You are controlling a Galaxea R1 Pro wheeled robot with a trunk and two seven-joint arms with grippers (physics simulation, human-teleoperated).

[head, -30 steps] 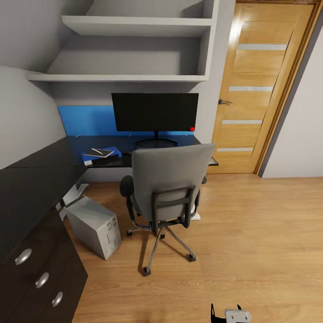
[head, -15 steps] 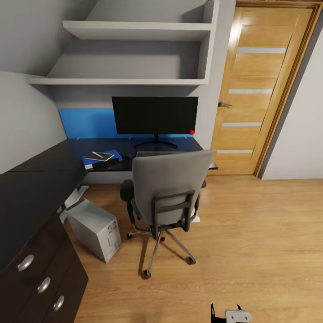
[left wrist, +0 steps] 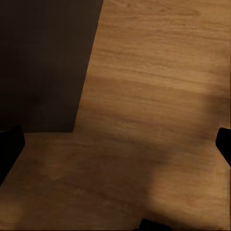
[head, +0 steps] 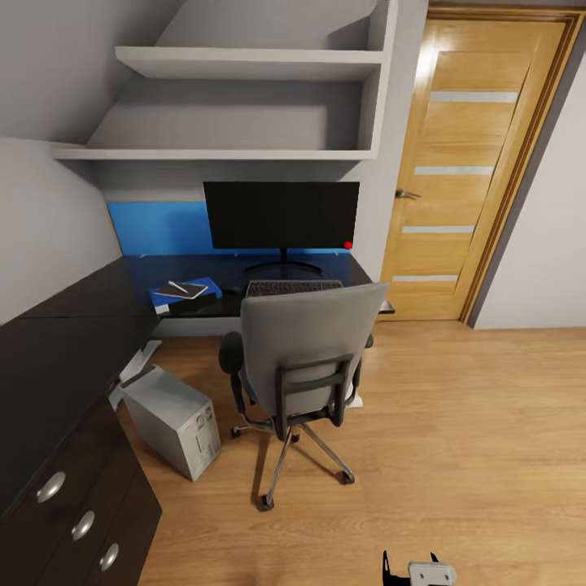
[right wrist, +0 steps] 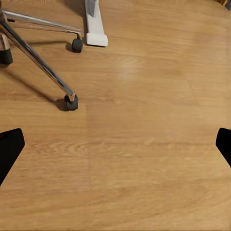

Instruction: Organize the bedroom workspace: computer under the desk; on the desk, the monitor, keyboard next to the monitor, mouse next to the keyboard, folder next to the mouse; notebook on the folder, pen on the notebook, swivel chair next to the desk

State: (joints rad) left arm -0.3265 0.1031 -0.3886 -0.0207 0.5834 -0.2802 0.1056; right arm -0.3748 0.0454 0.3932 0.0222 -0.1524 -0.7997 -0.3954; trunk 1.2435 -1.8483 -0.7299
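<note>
Swivel chair (head: 305,358) sits at centre frame, back toward the camera, tucked close in front of the desk (head: 73,325). Monitor (head: 282,215) upright on the desk, upper centre; keyboard (head: 293,287) just in front of it. Folder (head: 184,294) lies on the desktop, left of centre, with notebook (head: 182,290) and pen (head: 187,290) on top. Mouse too small to make out. Computer (head: 173,421) stands askew on the floor at lower left, partly out from under the desk.

Left gripper (left wrist: 115,144) and right gripper (right wrist: 115,144) both spread wide, holding nothing, pointed at bare floor.

Judgement: layout looks nearly done; the tower probably wants a nudge further under. Approach low from the open floor at right and push on a flat side.

Room: wide clear floor at right and bottom; chair castors (right wrist: 71,102) and the drawer unit (head: 77,513) crowd the left.
</note>
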